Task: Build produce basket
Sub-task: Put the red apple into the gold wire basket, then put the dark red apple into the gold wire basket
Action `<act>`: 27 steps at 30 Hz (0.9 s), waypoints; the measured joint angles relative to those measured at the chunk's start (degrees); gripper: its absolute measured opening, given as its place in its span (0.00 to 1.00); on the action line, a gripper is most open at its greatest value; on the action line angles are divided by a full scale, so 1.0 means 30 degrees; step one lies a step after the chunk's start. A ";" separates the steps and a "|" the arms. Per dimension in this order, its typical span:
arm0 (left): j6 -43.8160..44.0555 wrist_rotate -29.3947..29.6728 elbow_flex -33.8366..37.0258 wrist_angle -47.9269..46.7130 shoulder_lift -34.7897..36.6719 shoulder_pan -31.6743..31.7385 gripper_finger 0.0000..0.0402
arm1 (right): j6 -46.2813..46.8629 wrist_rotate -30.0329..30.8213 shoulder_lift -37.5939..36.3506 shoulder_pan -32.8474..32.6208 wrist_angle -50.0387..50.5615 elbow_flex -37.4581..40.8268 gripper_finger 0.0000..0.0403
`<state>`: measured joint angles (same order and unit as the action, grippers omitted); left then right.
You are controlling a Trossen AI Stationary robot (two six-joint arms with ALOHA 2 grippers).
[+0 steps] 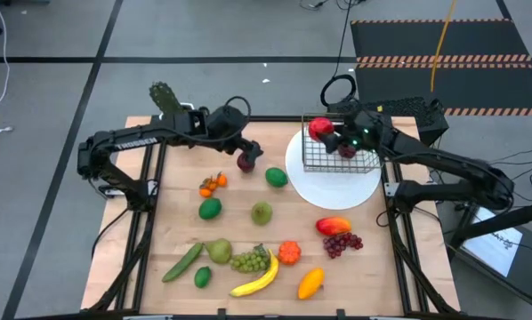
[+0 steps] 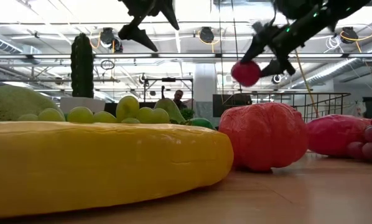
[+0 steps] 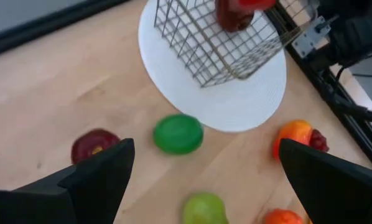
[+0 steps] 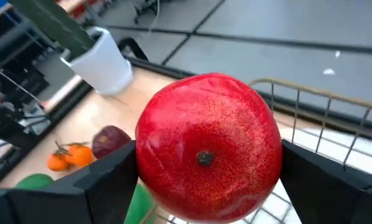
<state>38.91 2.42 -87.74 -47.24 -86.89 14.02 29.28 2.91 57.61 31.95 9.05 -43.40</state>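
Basket [image 1: 340,156] on plate [image 1: 333,188], bench [image 1: 177,231] back right; apple [image 1: 319,129] in right hand [image 1: 330,140] above basket; produce [image 1: 264,260] scattered front.

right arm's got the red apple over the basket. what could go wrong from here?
1. The right end effector holds the red apple near the basket's far rim, not its middle; released there, it may clip the wire and roll off the white plate.
2. The basket looks light, so a low descent could nudge it.
3. The left end effector, open above the dark red apple, works close by; the arms could crowd each other.
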 joint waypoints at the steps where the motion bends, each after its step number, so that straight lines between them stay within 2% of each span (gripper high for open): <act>1: -0.0223 -0.0165 0.0000 0.0164 0.0000 0.0173 0.99 | -0.0025 -0.0124 0.0462 0.0232 -0.0100 0.0000 0.85; 6: -0.1180 -0.0719 0.0000 0.0752 0.0000 0.0747 0.99 | 0.0525 -0.0511 0.2649 0.1072 -0.0652 0.0007 0.86; 13: -0.2046 -0.1149 0.0000 0.0691 0.0000 0.0840 0.99 | 0.2284 -0.0955 0.4020 0.2248 -0.0659 0.0013 0.98; 17: -0.2082 -0.1858 0.0000 0.0684 0.0000 0.0785 0.99 | 0.2521 -0.1095 0.3533 0.2380 -0.1297 0.0015 0.97; 20: -0.2081 -0.1861 0.0000 0.0476 0.0000 0.0658 0.99 | 0.2617 -0.0477 0.2787 0.2373 -0.1659 -0.0007 0.99; 27: -0.2209 -0.1860 0.0000 -0.0388 0.0000 0.0543 0.99 | 0.3331 -0.0867 0.0856 0.2131 -0.1526 -0.0007 0.98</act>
<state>32.28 -3.16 -87.74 -48.40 -86.89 15.64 39.27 0.31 60.17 38.34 4.47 -43.42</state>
